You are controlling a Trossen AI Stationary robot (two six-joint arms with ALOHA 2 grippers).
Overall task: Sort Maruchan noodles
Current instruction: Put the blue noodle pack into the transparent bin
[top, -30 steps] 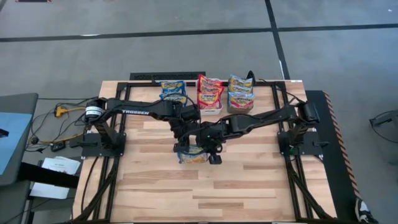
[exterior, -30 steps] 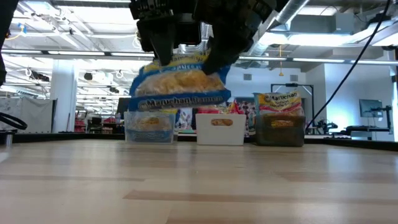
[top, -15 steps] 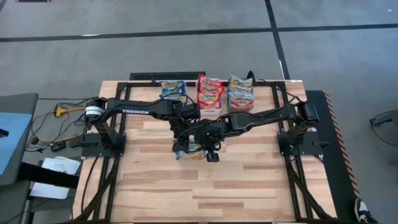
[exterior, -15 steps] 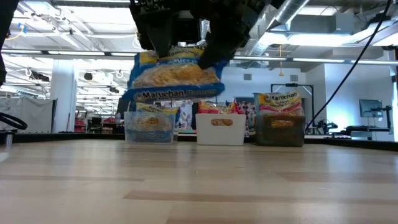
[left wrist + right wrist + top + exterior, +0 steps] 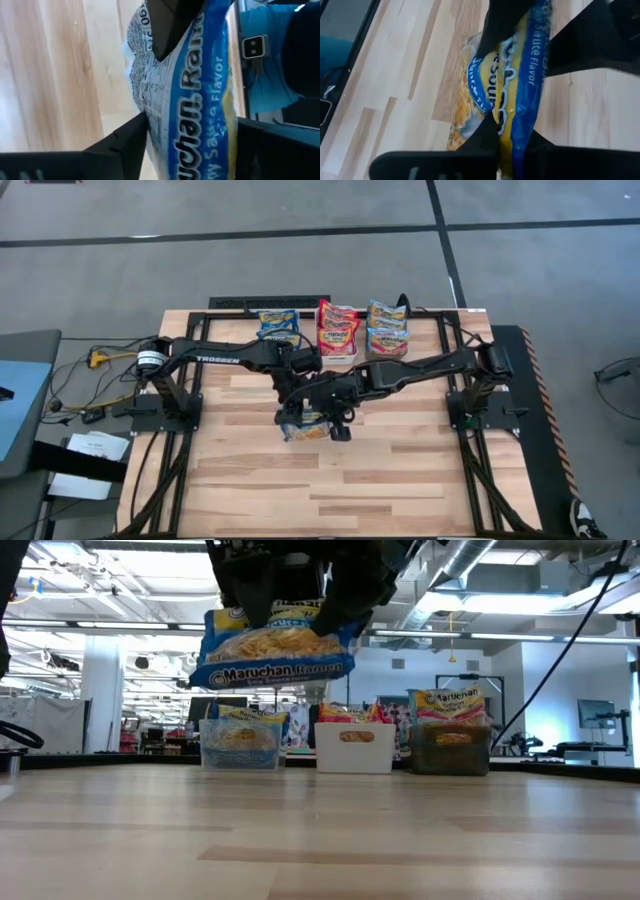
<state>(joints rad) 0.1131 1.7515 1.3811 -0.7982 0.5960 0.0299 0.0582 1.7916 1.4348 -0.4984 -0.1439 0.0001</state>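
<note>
Both arms reach to mid-counter. The right end effector [image 5: 340, 423] is pinched on a blue-and-yellow noodle packet [image 5: 272, 645] held aloft; the left end effector [image 5: 291, 406] spans it, contact unclear. Three far bins [image 5: 353, 748] hold packets.

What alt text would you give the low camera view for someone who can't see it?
A blue-and-yellow Maruchan noodle packet hangs in the air above the wooden table, with two dark robot pincers on its top edge. Behind it on the table stand a clear bin, a white bin and a dark bin, each holding packets.
</note>
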